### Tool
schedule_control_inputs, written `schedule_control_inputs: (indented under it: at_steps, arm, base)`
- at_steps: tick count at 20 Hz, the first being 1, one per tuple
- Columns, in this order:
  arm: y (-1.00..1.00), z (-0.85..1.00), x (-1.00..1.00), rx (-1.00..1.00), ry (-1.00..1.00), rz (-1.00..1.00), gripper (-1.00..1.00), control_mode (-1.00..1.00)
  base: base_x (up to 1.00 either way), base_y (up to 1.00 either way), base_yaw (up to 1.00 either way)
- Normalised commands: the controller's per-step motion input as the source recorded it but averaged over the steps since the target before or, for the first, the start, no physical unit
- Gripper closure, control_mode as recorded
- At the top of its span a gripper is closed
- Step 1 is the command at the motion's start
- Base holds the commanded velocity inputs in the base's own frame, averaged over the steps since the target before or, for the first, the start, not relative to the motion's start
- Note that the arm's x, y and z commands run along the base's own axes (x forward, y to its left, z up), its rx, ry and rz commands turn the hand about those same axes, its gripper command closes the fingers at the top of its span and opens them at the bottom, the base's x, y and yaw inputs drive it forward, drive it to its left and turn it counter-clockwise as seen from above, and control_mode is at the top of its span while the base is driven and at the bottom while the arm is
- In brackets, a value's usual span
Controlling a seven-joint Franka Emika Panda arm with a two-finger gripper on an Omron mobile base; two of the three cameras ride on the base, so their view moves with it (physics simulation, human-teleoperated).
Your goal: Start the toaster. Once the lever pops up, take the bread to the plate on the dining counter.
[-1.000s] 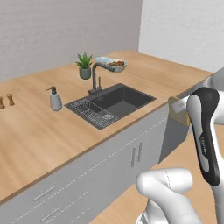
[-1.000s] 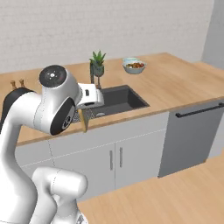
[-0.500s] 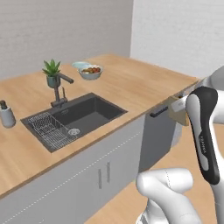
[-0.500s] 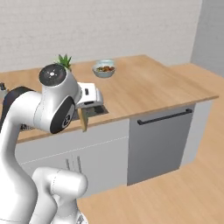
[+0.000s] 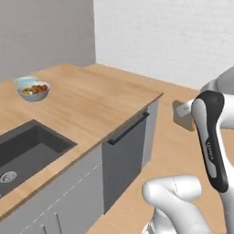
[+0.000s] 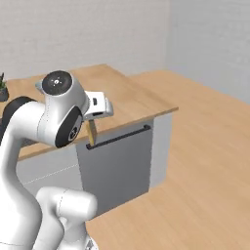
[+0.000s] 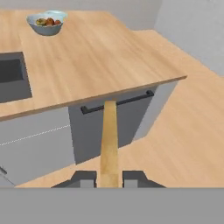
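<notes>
Base has driven on since a second ago: whole view shifted, plant, faucet and soap bottle gone from frame, sink point(image 5: 23, 148) cut off at lower left, fruit bowl point(image 5: 33, 91) now upper left on the tabletop point(image 5: 96, 100). Hand point(image 7: 109, 178) stays clamped on the bread point(image 7: 109, 140), edge-on, centre frame over the dishwasher point(image 7: 118, 118). Arm hides most of the hand in the left base view.

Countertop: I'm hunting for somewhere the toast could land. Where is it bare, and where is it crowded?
The countertop is bare from the sink to its right end above the dishwasher handle. The crowding is around the sink and in the far corner, with the fruit bowl and the plate behind it. The hand holds the bread off the counter's front edge.
</notes>
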Motion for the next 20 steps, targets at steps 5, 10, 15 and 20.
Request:
schedule_control_inputs:
  at_steps: [5,10,15,20]
  arm:
    - [0.00,0.00,0.00,0.00,0.00,0.00,1.00,1.00]
    - [0.00,0.00,0.00,0.00,0.00,0.00,1.00,1.00]
    - [0.00,0.00,0.00,0.00,0.00,0.00,1.00,1.00]
    - [0.00,0.00,0.00,0.00,0.00,0.00,1.00,1.00]
  base:
    - [0.82,-0.88,-0.44]
    - [0.95,-0.96,-0.36]
    - [1.00,-0.58,-0.25]
    - [1.00,-0.09,-0.13]
